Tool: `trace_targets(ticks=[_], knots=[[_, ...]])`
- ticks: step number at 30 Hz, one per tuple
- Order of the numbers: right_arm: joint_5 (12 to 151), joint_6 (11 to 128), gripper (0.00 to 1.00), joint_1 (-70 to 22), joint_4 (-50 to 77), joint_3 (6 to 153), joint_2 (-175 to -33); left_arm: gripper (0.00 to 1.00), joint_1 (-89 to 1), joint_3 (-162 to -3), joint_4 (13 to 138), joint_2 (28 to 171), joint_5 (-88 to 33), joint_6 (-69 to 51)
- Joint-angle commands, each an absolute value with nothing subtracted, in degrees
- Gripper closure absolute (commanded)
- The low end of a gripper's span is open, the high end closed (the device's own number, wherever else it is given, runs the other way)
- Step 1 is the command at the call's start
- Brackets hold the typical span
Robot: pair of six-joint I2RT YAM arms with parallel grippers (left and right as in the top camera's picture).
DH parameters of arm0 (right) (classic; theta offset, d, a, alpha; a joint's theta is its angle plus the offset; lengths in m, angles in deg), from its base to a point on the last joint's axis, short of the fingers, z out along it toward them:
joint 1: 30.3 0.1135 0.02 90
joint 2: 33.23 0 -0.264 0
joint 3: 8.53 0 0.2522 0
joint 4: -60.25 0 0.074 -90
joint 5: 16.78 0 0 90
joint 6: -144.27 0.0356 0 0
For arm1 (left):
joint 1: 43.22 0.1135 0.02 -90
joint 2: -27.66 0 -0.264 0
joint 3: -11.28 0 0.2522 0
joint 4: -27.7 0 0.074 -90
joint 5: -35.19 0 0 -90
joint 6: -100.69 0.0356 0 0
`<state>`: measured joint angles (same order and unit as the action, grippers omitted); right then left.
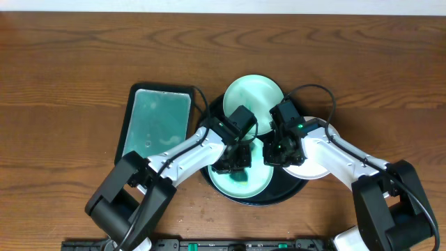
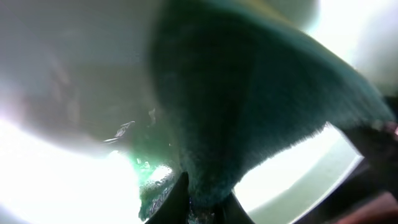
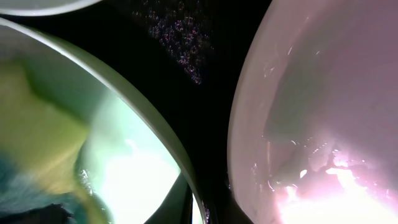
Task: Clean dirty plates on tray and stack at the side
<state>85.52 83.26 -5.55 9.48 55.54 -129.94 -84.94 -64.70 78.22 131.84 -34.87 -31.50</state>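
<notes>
As left tool [image 1: 235,162] grips sponge [image 2: 249,93], plates [image 1: 254,94] on tray [image 1: 282,192], liquid [image 1: 160,118] in dish [image 1: 164,87]

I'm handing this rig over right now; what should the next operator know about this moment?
Left gripper: shut on the sponge, on the teal-smeared front plate.
Right gripper: at that plate's rim; grip unclear.
All three plates sit on the tray: back plate greenish, right plate mostly white.
Done: none stacked. Left: finish wiping, stack beside tray.
</notes>
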Motion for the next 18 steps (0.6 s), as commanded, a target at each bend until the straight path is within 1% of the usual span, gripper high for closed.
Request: trace_targets(ticks=[1, 6, 9, 12, 15, 18], knots=[[79.7, 82.9, 0.95, -6.3, 9.5, 55.1, -131.6, 0.93, -81.6, -62.3, 82.1, 135.6, -46.4, -35.6], [79.7, 82.9, 0.95, -6.3, 9.4, 55.1, -131.6, 0.93, -77.9, -64.6, 87.8, 135.6, -54.3, -35.3], [79.7, 82.9, 0.94, -6.3, 9.5, 55.1, -131.6, 0.93, -76.4, -66.7, 90.2, 135.6, -52.8, -32.3], [79.7, 82.9, 0.95, -6.3, 9.4, 55.1, -131.6, 0.93, -76.0, -69.5, 90.6, 135.5, -41.9, -27.3], [79.7, 82.9, 0.95, -6.3, 9.4, 55.1, -131.6, 0.93, -76.9, -69.9, 87.0, 135.5, -30.6, -24.9], [79.7, 82.9, 0.95, -6.3, 9.4, 55.1, -131.6, 0.93, -79.3, -69.7, 82.8, 135.6, -27.8, -25.1]])
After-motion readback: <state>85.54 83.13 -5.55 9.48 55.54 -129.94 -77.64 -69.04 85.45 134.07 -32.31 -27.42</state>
